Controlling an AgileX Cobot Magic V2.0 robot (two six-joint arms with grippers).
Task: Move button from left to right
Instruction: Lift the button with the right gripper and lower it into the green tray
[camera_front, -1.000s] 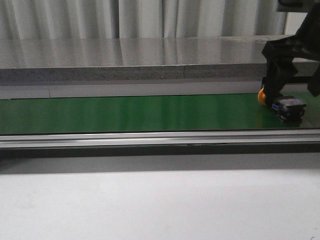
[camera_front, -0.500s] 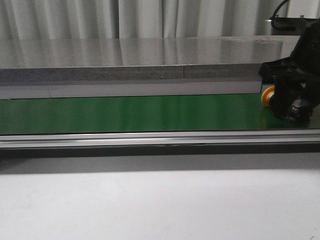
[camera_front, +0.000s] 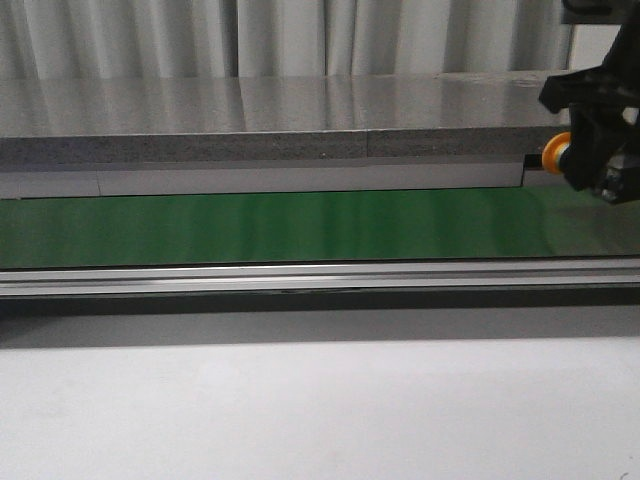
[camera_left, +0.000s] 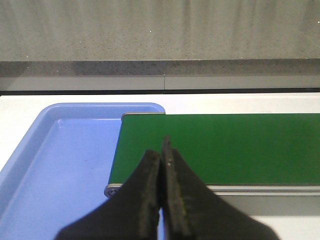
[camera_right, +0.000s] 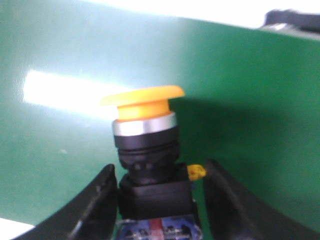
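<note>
The button (camera_right: 145, 107) has a round yellow-orange cap, a silver ring and a black body with blue and red marks at its base. My right gripper (camera_right: 160, 172) is shut on the black body, with the cap pointing away from the fingers. In the front view the button (camera_front: 555, 152) shows its orange cap beside the right gripper (camera_front: 600, 165) and the end of its dark body past the fingers, raised above the far right end of the green belt (camera_front: 300, 225). My left gripper (camera_left: 161, 150) is shut on nothing, over the left end of the belt (camera_left: 225, 145).
A blue tray (camera_left: 65, 165) lies against the belt's left end. A grey stone-like ledge (camera_front: 280, 120) runs behind the belt, and an aluminium rail (camera_front: 300, 275) runs along its front. A white tabletop (camera_front: 300, 410) lies nearest the camera.
My right gripper closed on the button on the belt and has risen with it, drifting a little to the right. The button is now off the belt.
</note>
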